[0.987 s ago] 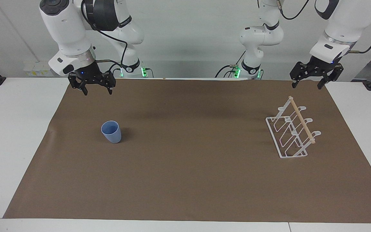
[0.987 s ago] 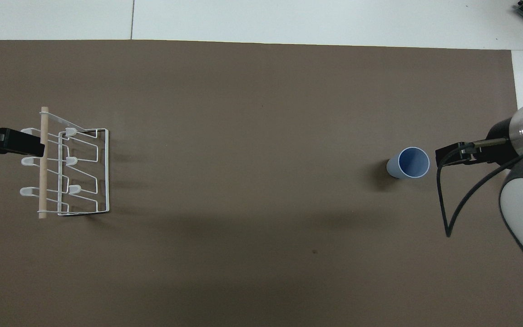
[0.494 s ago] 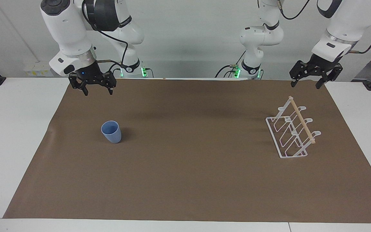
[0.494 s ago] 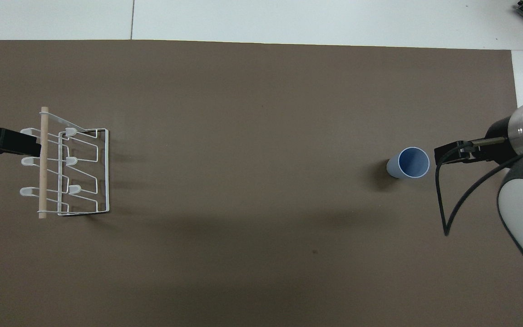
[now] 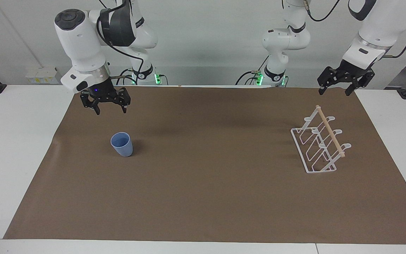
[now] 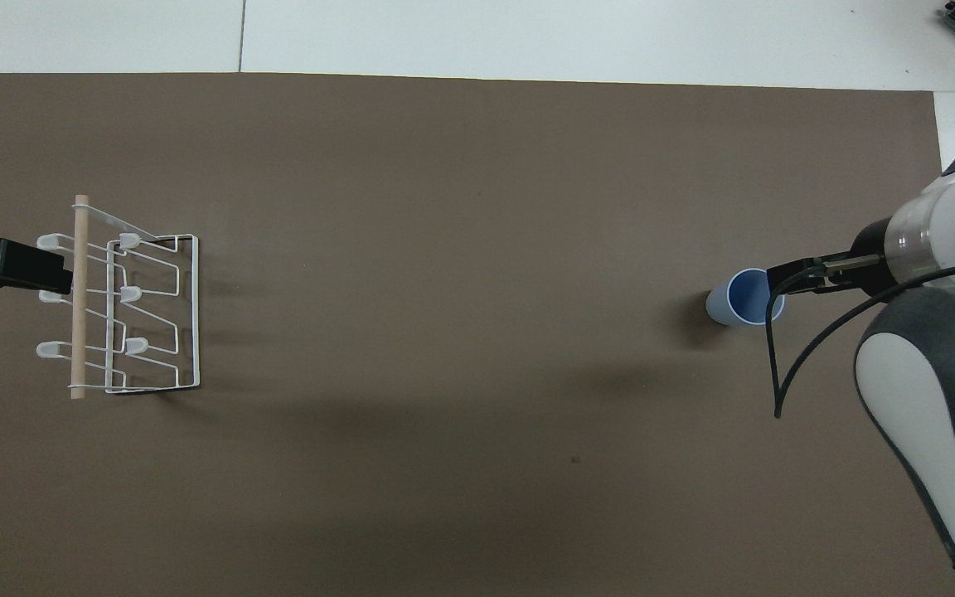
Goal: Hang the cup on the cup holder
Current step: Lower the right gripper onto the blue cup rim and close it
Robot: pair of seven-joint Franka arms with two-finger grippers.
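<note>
The light-blue cup (image 5: 121, 144) stands upright with its mouth up on the brown mat, toward the right arm's end; it also shows in the overhead view (image 6: 740, 297). The white wire cup holder (image 5: 321, 143) with its wooden dowel stands toward the left arm's end and shows in the overhead view too (image 6: 125, 307). My right gripper (image 5: 111, 112) is open and empty, in the air over the mat close to the cup, clear of it. My left gripper (image 5: 333, 94) is open and empty, raised over the mat's edge by the holder.
The brown mat (image 5: 203, 197) covers most of the white table (image 5: 16, 141). The two arm bases stand at the robots' edge of the table. A cable loop (image 6: 784, 365) hangs from the right arm's wrist beside the cup.
My right gripper has come down and moved over the mat toward the cup. My left gripper has hardly moved. The cup and the holder stay put.
</note>
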